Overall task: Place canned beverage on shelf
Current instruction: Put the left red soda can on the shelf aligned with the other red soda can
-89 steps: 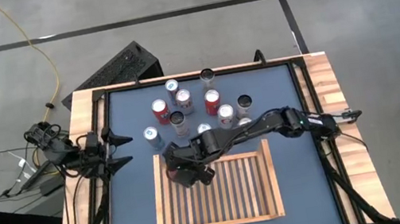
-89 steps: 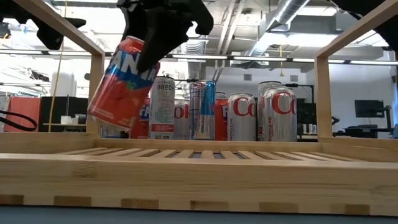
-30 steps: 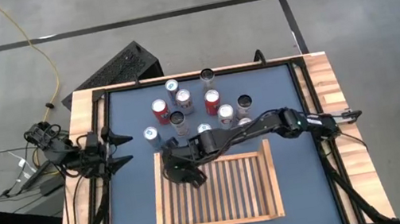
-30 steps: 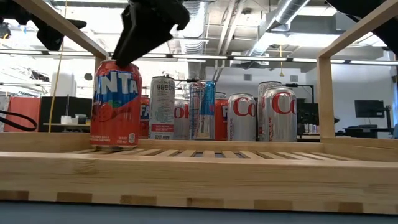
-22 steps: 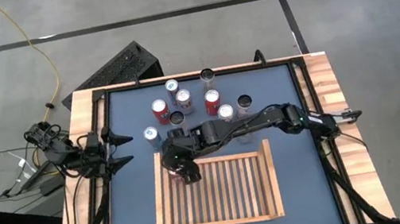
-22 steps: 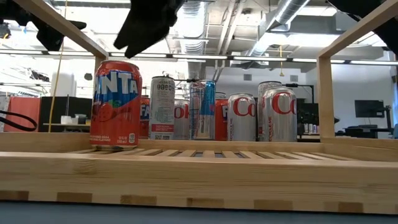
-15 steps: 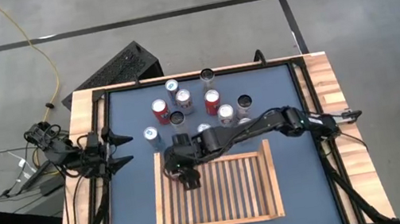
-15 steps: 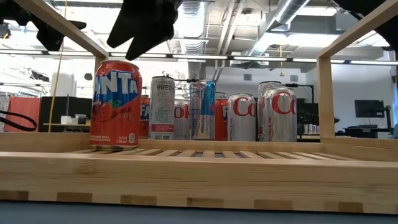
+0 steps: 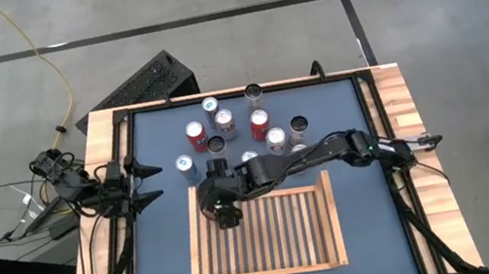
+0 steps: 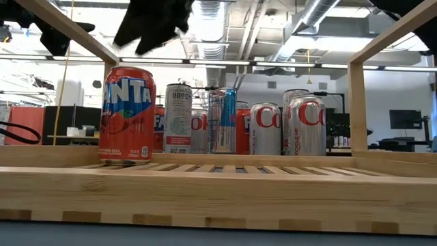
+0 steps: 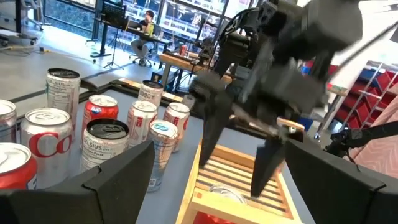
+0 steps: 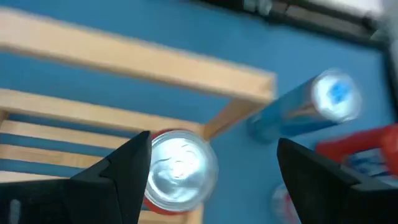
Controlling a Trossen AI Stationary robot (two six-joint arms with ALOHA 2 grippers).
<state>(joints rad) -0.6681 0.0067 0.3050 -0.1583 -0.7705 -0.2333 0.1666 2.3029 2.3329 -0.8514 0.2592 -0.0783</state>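
Blue worktop [image 9: 169,247] carries my wooden shelf [image 9: 270,269], and the red Fanta can [image 10: 128,115] stands upright in its back-left corner. My right tool [image 9: 222,199] hangs just above that can, fingers spread and released. My left tool [image 9: 139,185] waits, spread apart, at the worktop's left edge.

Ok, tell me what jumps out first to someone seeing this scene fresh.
The red Fanta can stands upright alone in the back-left corner of the wooden shelf. The right gripper hangs just above it, jaws open and off the can. Behind the shelf, a cluster of cans waits on the blue tabletop.
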